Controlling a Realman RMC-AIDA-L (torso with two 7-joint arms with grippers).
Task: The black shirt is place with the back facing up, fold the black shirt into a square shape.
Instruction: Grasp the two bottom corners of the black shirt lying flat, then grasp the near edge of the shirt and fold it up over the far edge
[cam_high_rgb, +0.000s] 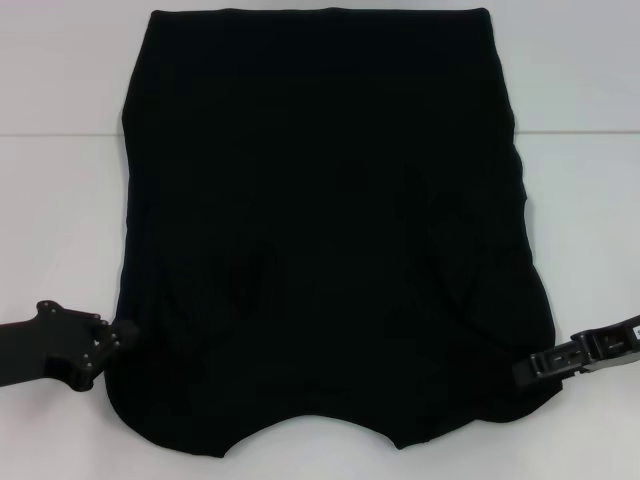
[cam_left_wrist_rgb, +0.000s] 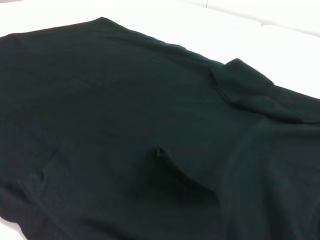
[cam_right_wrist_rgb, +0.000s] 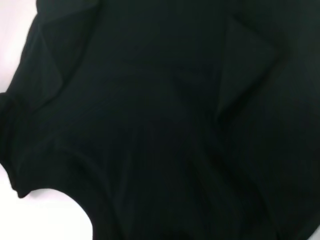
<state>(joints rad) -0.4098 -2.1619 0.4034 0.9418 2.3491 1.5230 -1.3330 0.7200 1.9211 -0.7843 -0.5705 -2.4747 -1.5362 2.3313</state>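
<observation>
The black shirt (cam_high_rgb: 320, 200) lies flat on the white table (cam_high_rgb: 60, 200), plain side up, both sleeves folded inward over the body. Its curved neckline faces me at the near edge. My left gripper (cam_high_rgb: 118, 335) rests at the shirt's near left edge, by the shoulder. My right gripper (cam_high_rgb: 525, 370) sits at the near right edge, level with the other shoulder. In the left wrist view the black shirt (cam_left_wrist_rgb: 125, 100) fills the picture, with a folded sleeve lying on it. The right wrist view is filled by the black shirt (cam_right_wrist_rgb: 160, 125) and its creases.
Bare white tabletop (cam_high_rgb: 590, 220) runs along both sides of the shirt. A faint seam (cam_high_rgb: 50, 137) crosses the table behind the arms. No other objects are in view.
</observation>
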